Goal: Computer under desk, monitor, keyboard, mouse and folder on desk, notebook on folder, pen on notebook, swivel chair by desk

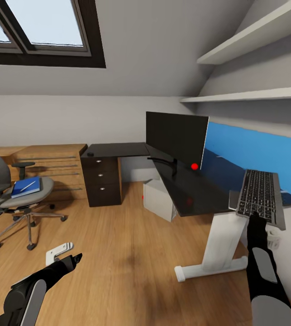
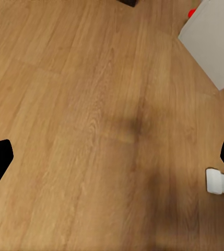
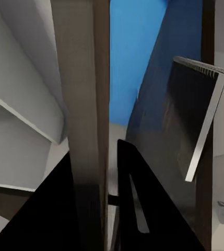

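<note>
Right gripper (image 1: 255, 216) jaws clamped on keyboard (image 1: 259, 195) edge, above desk (image 1: 186, 190); left gripper (image 1: 75, 259) jaws apart, empty.

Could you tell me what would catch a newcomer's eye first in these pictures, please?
Probably the keyboard, held by the right gripper above the near end of the black desk, in front of a bright blue wall panel. Next comes the wide black monitor standing on the desk. Far left, the blue folder lies on the swivel chair seat.
</note>
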You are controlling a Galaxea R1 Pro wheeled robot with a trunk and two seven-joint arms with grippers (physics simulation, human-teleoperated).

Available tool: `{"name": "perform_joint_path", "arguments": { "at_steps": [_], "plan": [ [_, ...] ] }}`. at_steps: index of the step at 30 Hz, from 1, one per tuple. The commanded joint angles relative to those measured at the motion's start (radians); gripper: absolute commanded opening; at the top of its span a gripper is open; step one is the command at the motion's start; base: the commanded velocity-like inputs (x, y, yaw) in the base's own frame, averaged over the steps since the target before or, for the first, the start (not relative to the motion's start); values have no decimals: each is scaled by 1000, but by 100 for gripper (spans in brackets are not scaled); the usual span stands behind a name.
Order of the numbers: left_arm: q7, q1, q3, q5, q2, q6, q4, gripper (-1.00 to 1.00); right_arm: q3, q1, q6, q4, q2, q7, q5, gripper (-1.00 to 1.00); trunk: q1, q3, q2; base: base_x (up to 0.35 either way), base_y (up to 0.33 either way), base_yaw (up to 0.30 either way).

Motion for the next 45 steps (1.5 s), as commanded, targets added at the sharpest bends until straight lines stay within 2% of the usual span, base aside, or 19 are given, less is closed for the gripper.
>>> {"name": "perform_joint_path", "arguments": {
  "at_steps": [1, 7, 10, 13, 14, 15, 16, 18, 22, 33, 36, 41, 42, 45],
  "plan": [
    [8, -1, 1, 11, -1, 4, -1, 100, -2, 9, 2, -24, 6, 5, -13, -100, -4, 2, 7, 0, 0, 0],
    [10, -1, 2, 11, -1, 3, -1, 100, -2, 80, 6, -188, 50, -86, -11, -100, -27, 21, 49, 0, 0, 0],
    [9, -1, 2, 11, -1, 3, -1, 100, -2, 125, 12, -293, 73, -159, -13, -100, -35, 27, 63, 0, 0, 0],
    [9, -1, 2, 11, -1, 4, -1, 100, -2, 180, 67, -424, 100, -283, -18, -100, -35, 27, 63, 0, 0, 0],
    [9, -1, 2, 11, -1, 5, 0, 100, -2, 198, 116, -469, 109, -322, -19, -100, -35, 27, 63, 0, 0, 0],
    [9, -1, 2, 11, -1, 5, 0, 100, -2, 202, 135, -481, 111, -331, -19, -100, -35, 27, 63, 0, 0, 0],
    [9, -1, 2, 11, 0, 5, 0, 100, -2, 211, 191, -502, 114, -348, -20, -100, -35, 27, 63, 0, 0, 0],
    [9, -1, 2, 11, 0, 5, 2, 100, -2, 216, 249, -518, 117, -359, -20, -100, -35, 27, 63, 0, 0, 0],
    [9, -1, 2, 11, 1, 3, 13, 100, -2, 218, 275, -525, 119, -364, -21, -100, -35, 27, 63, -6, 0, 0],
    [9, -1, 0, 11, 1, 3, 19, 100, -2, 219, 282, -525, 120, -353, -25, -100, -35, 27, 63, -273, -76, 0],
    [8, -1, 0, 11, 2, 3, 19, 100, -2, 219, 282, -526, 120, -353, -54, -100, -35, 27, 63, -300, -145, 0],
    [8, -1, 1, 12, 4, 3, 19, 100, -2, 219, 284, -527, 119, -352, -66, -100, -35, 27, 63, -329, -27, 0],
    [8, -1, 2, 12, 4, 3, 19, 100, -2, 219, 288, -527, 120, -352, -80, -100, -35, 27, 63, -336, -1, 0],
    [8, -1, 2, 12, 4, 3, 19, 100, -1, 219, 287, -526, 121, -352, -81, -100, -35, 27, 63, -336, 0, 0]
  ]
}}
